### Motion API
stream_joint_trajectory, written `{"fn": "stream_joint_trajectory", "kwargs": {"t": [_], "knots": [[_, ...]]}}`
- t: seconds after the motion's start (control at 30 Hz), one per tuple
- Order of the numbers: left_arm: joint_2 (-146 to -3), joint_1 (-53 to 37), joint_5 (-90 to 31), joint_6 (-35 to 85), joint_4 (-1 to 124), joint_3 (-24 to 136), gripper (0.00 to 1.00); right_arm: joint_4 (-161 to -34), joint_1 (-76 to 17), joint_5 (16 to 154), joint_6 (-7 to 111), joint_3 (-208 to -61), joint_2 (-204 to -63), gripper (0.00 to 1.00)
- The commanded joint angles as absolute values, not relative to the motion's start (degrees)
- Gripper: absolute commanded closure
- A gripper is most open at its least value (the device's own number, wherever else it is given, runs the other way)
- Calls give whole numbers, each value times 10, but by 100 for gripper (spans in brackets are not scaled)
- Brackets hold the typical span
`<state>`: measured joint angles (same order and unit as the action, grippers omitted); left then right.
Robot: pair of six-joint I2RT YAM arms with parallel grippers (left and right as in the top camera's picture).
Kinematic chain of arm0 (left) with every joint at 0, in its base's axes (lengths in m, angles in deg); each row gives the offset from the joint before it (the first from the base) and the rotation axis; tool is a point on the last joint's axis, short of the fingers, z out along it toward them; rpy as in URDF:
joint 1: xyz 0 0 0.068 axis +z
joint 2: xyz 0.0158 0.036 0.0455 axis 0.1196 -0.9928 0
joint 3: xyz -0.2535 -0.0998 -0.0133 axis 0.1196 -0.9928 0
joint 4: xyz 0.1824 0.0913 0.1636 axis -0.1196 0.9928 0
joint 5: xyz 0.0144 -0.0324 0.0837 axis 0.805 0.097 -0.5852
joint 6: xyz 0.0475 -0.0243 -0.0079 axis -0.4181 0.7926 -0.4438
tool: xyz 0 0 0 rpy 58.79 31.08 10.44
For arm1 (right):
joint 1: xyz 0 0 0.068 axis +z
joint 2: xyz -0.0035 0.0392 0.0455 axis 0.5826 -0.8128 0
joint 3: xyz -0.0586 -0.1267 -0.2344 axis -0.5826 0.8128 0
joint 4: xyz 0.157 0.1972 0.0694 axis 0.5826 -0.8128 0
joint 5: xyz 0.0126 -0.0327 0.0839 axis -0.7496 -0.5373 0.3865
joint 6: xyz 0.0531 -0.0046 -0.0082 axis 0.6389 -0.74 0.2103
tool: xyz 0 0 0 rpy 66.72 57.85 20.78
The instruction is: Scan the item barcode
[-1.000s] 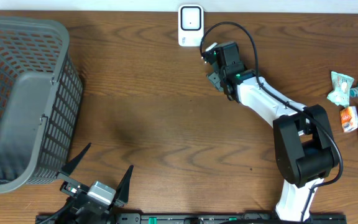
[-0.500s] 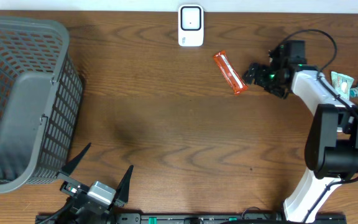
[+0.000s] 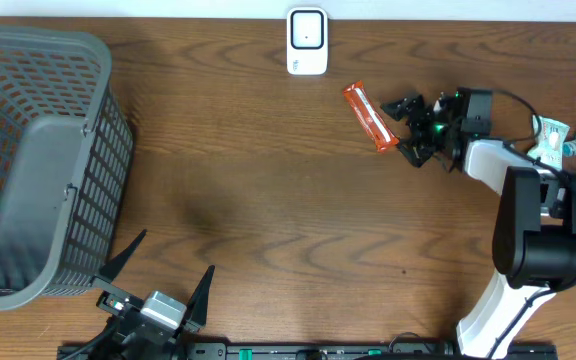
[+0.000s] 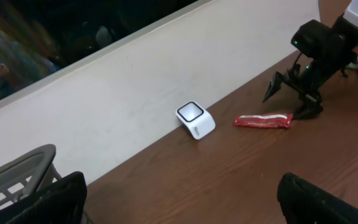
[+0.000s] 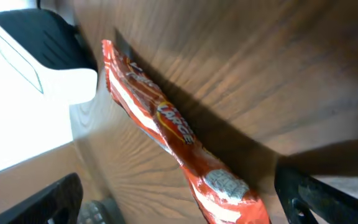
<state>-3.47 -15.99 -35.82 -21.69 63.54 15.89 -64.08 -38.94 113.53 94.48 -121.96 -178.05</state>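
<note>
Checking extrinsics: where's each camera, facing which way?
Overhead: above the table, looking straight down; left gripper, right gripper, basket, scanner, snack bar.
Left wrist: on left gripper, facing the back wall; own fingers in bottom corners.
Right wrist: on right gripper, close to the snack bar; own fingers at bottom.
Shared: snack bar in all three.

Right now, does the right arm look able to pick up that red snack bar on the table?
Probably yes. The right tool stands open just beside the red snack bar, facing its near end, and nothing lies between them. The bar lies flat and free of other things.
</note>
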Motion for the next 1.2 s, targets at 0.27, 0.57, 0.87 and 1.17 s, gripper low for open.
{"fn": "stream_joint_trajectory", "kwargs": {"t": [0.27,0.57,0.87,1.17], "knots": [[-31,-162,-359,-223,635,158,2,-599,-347,1006,950,-1110,-1896,2],[-31,-162,-359,-223,635,158,2,-499,-345,886,930,-1112,-1977,65],[-31,-162,-359,-223,635,158,2,-396,-341,981,831,-1112,-1973,99],[-31,-162,-359,-223,635,158,2,-557,-308,1068,491,-1112,-1765,99]]}}
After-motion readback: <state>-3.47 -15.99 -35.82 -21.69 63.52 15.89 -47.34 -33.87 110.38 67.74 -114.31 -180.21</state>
